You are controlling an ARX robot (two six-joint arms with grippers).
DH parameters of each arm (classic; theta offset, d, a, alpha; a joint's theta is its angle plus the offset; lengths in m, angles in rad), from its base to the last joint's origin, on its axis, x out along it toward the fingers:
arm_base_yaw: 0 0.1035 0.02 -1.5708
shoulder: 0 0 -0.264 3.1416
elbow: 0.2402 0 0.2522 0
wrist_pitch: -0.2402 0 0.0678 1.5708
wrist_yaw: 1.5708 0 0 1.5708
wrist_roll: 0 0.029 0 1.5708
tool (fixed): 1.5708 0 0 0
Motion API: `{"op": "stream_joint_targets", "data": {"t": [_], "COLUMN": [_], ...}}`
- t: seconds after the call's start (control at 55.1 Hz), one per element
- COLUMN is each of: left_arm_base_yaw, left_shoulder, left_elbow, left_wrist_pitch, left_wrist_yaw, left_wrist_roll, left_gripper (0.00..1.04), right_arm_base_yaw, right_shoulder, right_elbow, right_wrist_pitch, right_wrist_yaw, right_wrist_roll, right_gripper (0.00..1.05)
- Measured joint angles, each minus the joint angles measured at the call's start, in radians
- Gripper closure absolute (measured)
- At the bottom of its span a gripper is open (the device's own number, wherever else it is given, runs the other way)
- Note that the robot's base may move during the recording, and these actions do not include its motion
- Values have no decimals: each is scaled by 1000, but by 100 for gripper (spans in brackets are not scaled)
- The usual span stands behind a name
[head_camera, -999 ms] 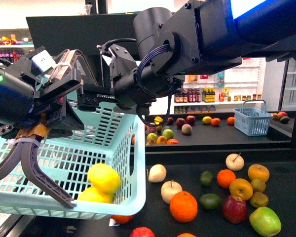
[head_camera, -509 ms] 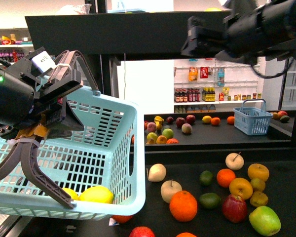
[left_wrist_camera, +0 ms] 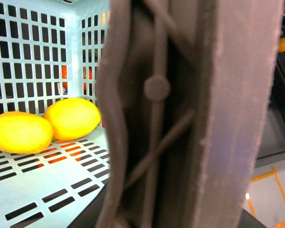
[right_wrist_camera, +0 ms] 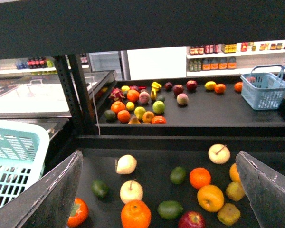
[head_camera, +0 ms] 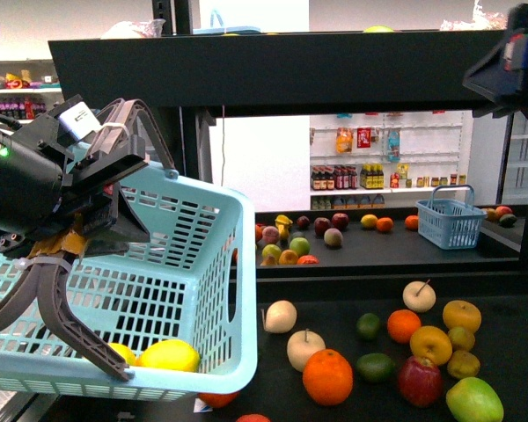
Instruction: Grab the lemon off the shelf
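Two yellow lemons (head_camera: 167,355) (left_wrist_camera: 72,118) lie side by side on the floor of the light-blue basket (head_camera: 189,255). My left gripper (head_camera: 106,171) is shut on the basket's handle and holds it up at the left, in front of the shelf (head_camera: 502,303). In the left wrist view the fingers (left_wrist_camera: 180,118) fill most of the picture. My right gripper (right_wrist_camera: 159,190) is open and empty, hovering above the fruit on the shelf's black tray (right_wrist_camera: 152,152). In the front view only a piece of the right arm (head_camera: 510,61) shows at the top right.
The tray holds an orange (head_camera: 327,376), pears (head_camera: 305,349), limes (head_camera: 376,367), apples (head_camera: 420,380) and a persimmon (right_wrist_camera: 77,212). Behind it, a second black tray carries more fruit and a small blue basket (head_camera: 451,221). White wall shelving with bottles (head_camera: 370,176) stands further back.
My right arm has left its place over the basket and swung up and away to the right. The lemon that was in mid-drop now rests on the basket floor beside the other.
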Motion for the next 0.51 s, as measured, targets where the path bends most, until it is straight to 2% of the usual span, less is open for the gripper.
{"op": "stream_joint_targets", "data": {"t": [0.182,0.291,0.381,0.509], "left_arm_base_yaw": [0,0,0,0], "left_shoulder": [0,0,0,0], "left_elbow": [0,0,0,0], "left_wrist_pitch": [0,0,0,0], "left_wrist_yaw": [3,4,3,2], "left_wrist_roll": [0,0,1,1], "left_gripper": [76,76,76,76], "right_arm_base_yaw": [14,14,14,14], "right_shoulder": [-203,-263,-305,-378], "right_elbow": [-228,-259,-337,-463], "right_wrist_pitch": [37,-82,-67,-25], "right_wrist_yaw": [60,74,73,74], "right_wrist_roll": [24,-32,-54,-69], "right_gripper": [8,24,37,63]}}
